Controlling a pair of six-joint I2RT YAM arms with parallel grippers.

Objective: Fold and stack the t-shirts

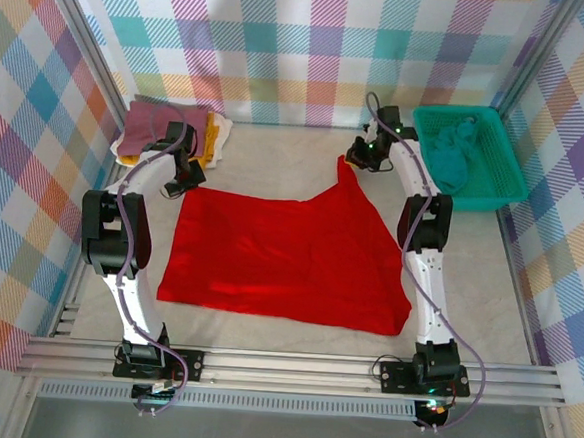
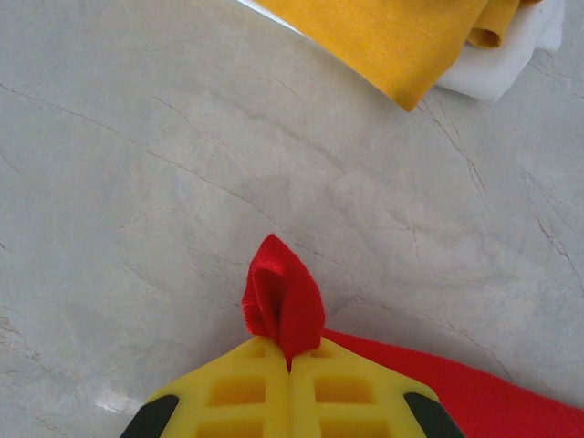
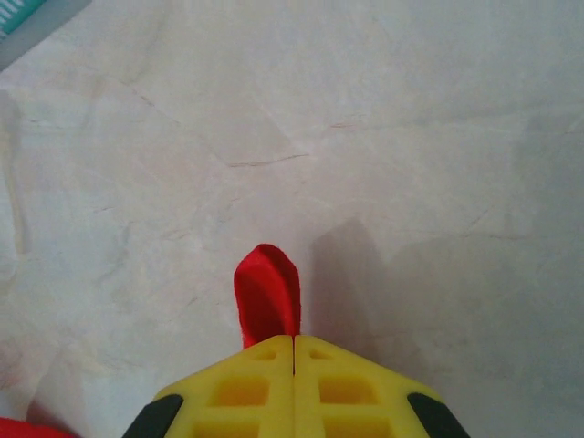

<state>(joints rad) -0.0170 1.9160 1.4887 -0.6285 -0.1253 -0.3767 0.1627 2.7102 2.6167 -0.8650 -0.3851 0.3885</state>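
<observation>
A bright red t-shirt (image 1: pixel 284 259) lies spread on the table between the two arms. My left gripper (image 1: pixel 186 184) is shut on its far left corner, and a pinched tuft of the red t-shirt (image 2: pixel 281 297) pokes out past the yellow fingers (image 2: pixel 237 392). At the far right corner, which is drawn up into a point, my right gripper (image 1: pixel 359 156) is shut on the cloth; a red tuft (image 3: pixel 267 292) stands above its closed yellow fingers (image 3: pixel 351 392). More t-shirts, mauve (image 1: pixel 158 124), mustard yellow (image 2: pixel 401 36) and white (image 2: pixel 511 55), lie piled at the far left.
A teal mesh basket (image 1: pixel 498 143) with teal cloth (image 1: pixel 452 150) inside stands at the far right. Checked walls close off the back and both sides. A metal rail (image 1: pixel 292 364) runs along the near edge by the arm bases.
</observation>
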